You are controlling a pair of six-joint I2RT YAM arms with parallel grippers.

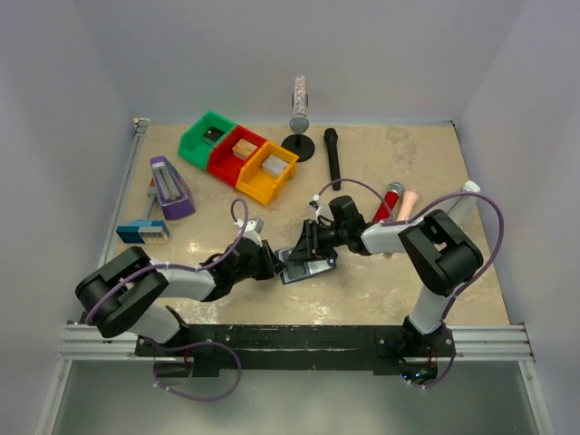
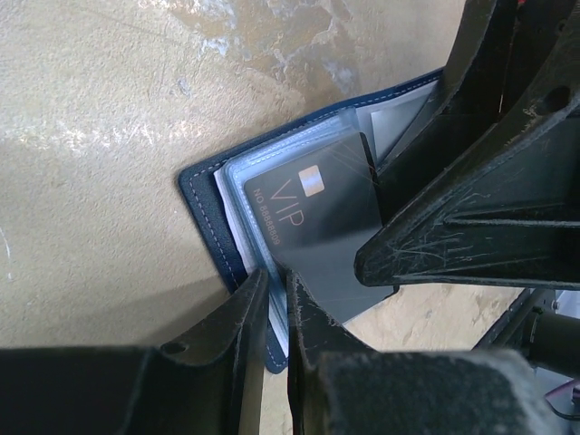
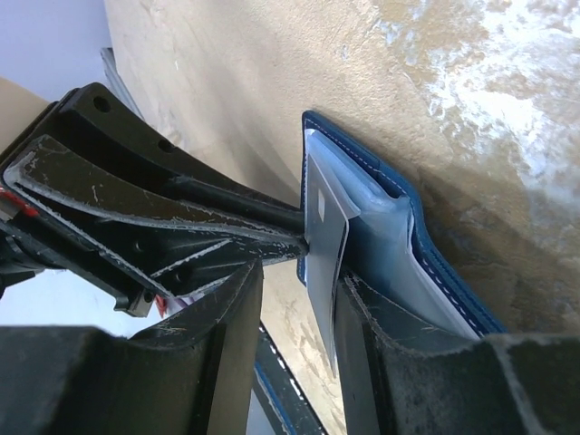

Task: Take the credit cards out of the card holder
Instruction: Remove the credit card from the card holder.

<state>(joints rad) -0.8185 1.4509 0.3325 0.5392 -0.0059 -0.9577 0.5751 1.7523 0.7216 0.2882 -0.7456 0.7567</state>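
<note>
- Centre-table, between your two arms, the dark blue card holder lies open.
- Your left gripper is clamped on one edge, pinning it so a card can slide free.
- Your right gripper straddles the black VIP card, jaws apart, apparently not yet gripping.
- Any other cards are hidden behind cloudy pockets.

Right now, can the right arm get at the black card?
Probably yes. The black card sticks out of the wallet, and the right gripper sits open around its free edge with nothing between.
</note>
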